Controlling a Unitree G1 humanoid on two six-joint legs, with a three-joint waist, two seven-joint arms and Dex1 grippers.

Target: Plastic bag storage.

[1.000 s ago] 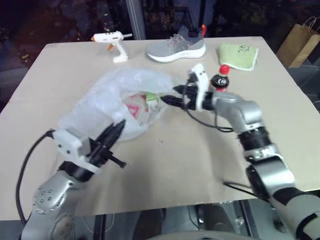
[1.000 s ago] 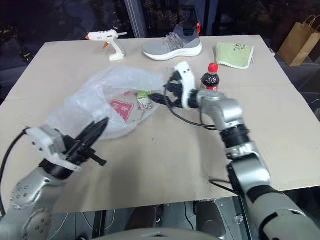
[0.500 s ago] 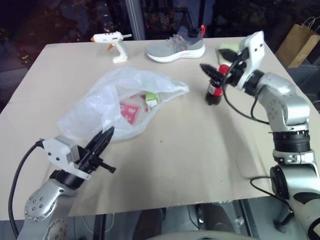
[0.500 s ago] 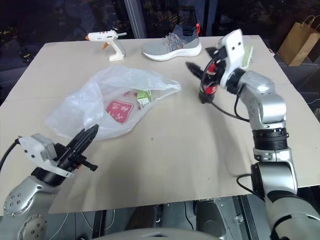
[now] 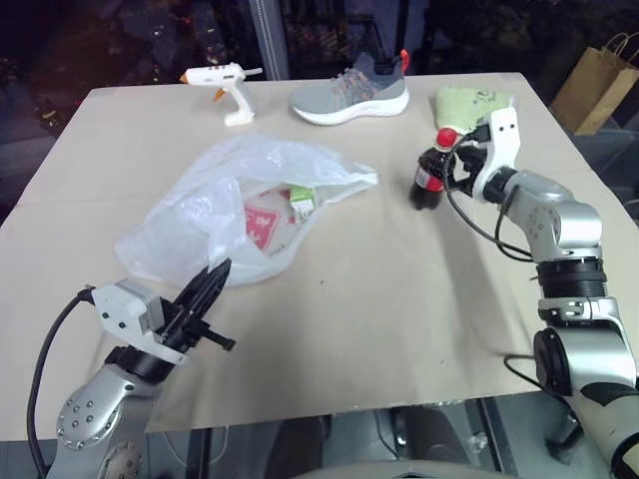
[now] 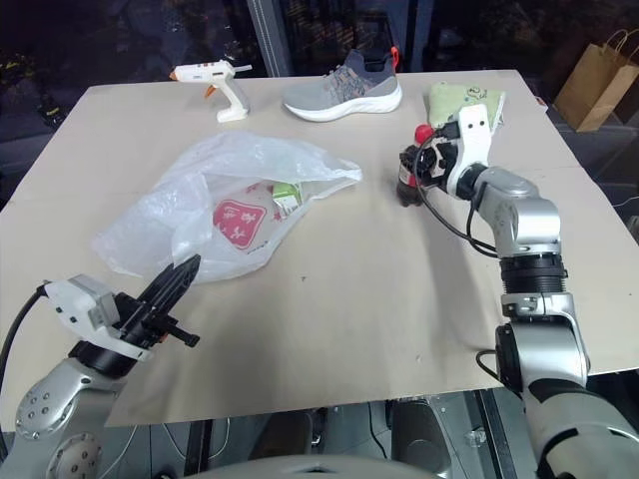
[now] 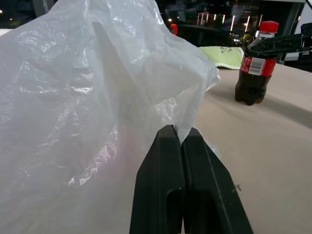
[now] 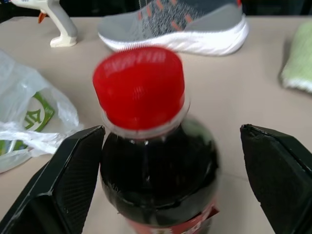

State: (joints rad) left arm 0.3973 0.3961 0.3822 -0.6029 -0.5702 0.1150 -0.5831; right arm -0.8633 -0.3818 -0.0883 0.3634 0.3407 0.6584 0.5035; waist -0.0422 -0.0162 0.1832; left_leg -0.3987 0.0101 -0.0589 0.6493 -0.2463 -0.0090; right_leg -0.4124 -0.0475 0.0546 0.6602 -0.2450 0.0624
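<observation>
At the near left the left gripper (image 5: pixel 210 284) is at the near edge of the large crinkly translucent white plastic bag (image 5: pixel 235 205), its two black fingers pressed together with the edge of the film between their tips. It has sunk back slightly toward the near edge of the tan counter (image 5: pixel 399 329) over the last second and holds the film.

The bag lies loose and unfolded on the left half of the counter, its mouth spread toward the right, with a red printed label and a small green-and-white carton (image 5: pixel 302 200) showing through the film. It has not been gathered, so storage looks barely begun.

Beyond it, at the far edge, sit a white glue gun (image 5: pixel 225 88) and a grey knit sneaker (image 5: pixel 351 95), with a pale green cloth (image 5: pixel 473 103) further right.

The main change is on the right. A second ago the right gripper (image 8: pixel 170 180) was at the bag's mouth; it has swung away to the right and now stands wide, one finger on either side of the dark cola bottle with a red cap (image 8: pixel 153 146), not yet closed on it. My guess is that the bottle is being cleared or is meant to go inside.
</observation>
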